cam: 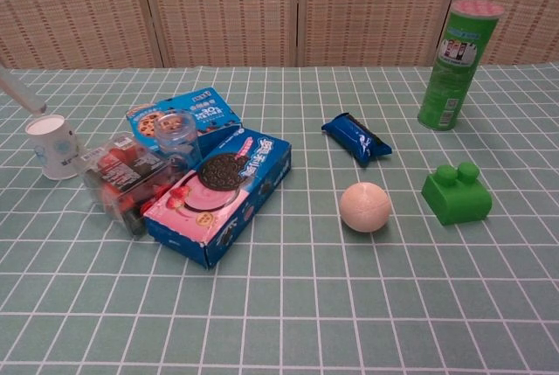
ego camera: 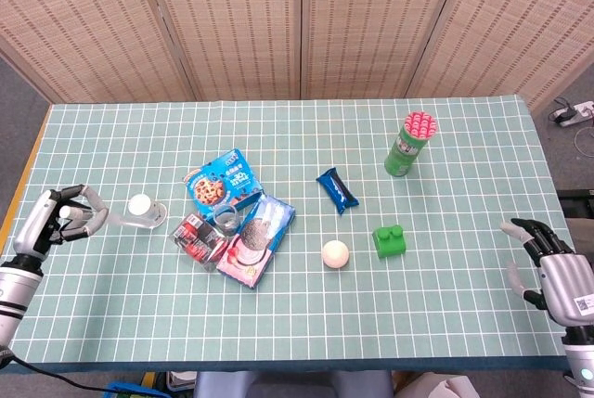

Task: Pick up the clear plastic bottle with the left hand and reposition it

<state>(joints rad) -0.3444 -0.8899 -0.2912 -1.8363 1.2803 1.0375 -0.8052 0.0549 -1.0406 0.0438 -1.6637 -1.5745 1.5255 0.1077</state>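
White paper cup (ego camera: 142,211): standing upright near the left edge of the bench (ego camera: 111,305), white top up, resting on the cloth and not gripped.

Left robot hand (ego camera: 58,219): the clear plastic bottle is held and the fingers are curled round it. The held bottle points toward the cup top. Contact cannot be confirmed from either view. Judged to be holding the bottle already grasped, over by the cup.

Just to the cup's right a clear berry box (cam: 122,178) is noted, close but apart, with a pink-and-blue biscuit box (cam: 223,196) leaning on it and a blue cookie box (ego camera: 223,180) behind. Room on that side is tight, so a nudge is judged possible. Open cloth is seen in front of and behind the cup, which is judged to favour repositioning there.

Right robot hand (ego camera: 548,268): at the far right edge, fingers apart, empty, well apart from everything
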